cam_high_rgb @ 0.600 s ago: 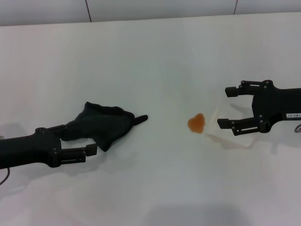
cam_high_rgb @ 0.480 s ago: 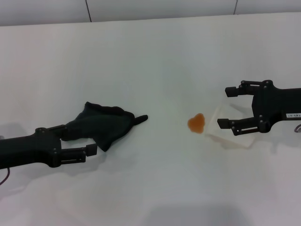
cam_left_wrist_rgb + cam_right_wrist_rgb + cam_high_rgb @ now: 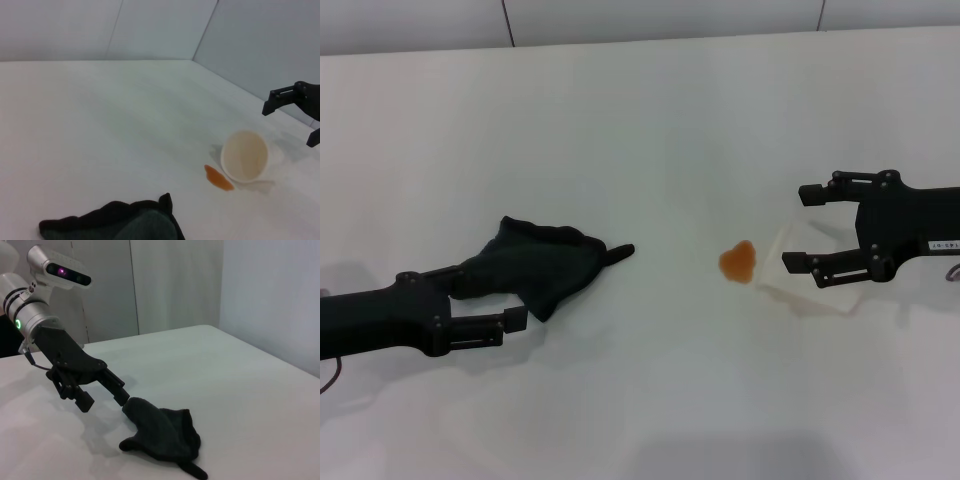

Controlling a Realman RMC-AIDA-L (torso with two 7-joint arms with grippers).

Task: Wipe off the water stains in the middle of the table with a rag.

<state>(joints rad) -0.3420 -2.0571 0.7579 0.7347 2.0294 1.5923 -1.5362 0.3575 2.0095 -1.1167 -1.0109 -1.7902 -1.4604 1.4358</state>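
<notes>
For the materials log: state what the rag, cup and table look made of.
Rag: soft black matte cloth, bunched in folds.
Cup: opaque white paper, probably.
Table: smooth white hard surface, slight sheen; laminate perhaps, cannot tell.

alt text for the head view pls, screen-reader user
A small orange-brown stain sits mid-table beside a tipped opaque white cup. The left end effector is open at the edge of a bunched black rag; the right end effector is open above the cup.
</notes>
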